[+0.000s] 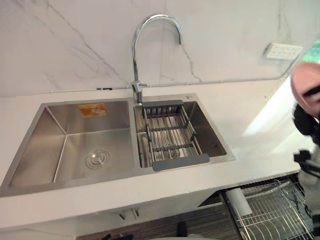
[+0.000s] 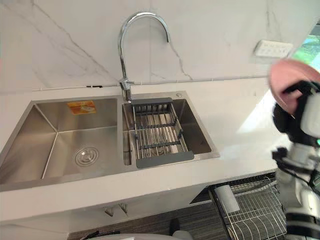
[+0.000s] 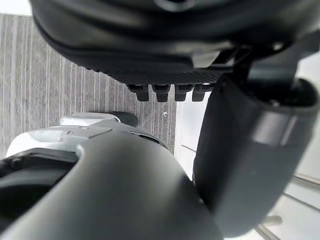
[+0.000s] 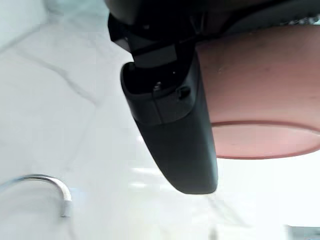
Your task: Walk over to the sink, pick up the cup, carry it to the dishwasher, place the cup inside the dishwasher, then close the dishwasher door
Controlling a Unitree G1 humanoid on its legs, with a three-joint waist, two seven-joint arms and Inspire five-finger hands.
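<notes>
The pink cup point(image 2: 289, 75) is clear of the sink point(image 1: 50, 145), out at three o'clock, with the right hand point(image 2: 286, 120) closed round it and its thumb on the side. The left hand point(image 3: 165, 50) carries nothing, and its fingers are fully open. I'd call this the carrying step: next the cup wants lowering to the dishwasher rack point(image 2: 250, 205) at five o'clock.

My right hand point(image 4: 170, 130) has a smooth, dark matt plastic shell. The cup point(image 4: 260, 90) it grips looks like pink matt plastic. My left hand point(image 3: 165, 75) has a finely textured black palm.

The sink point(image 1: 75, 135) is brushed stainless steel with a dull sheen, and the tap point(image 1: 150, 22) behind it is mirror-bright chrome. In the right basin, the drainer point(image 1: 170, 132) is metal wire with matt grey plastic ends.

The far wall point(image 1: 75, 45) is glossy white marble-look stone with grey veins, and the counter point(image 1: 240, 110) is smooth and white. At the near right, the dishwasher rack point(image 1: 270, 210) is shiny wire.
</notes>
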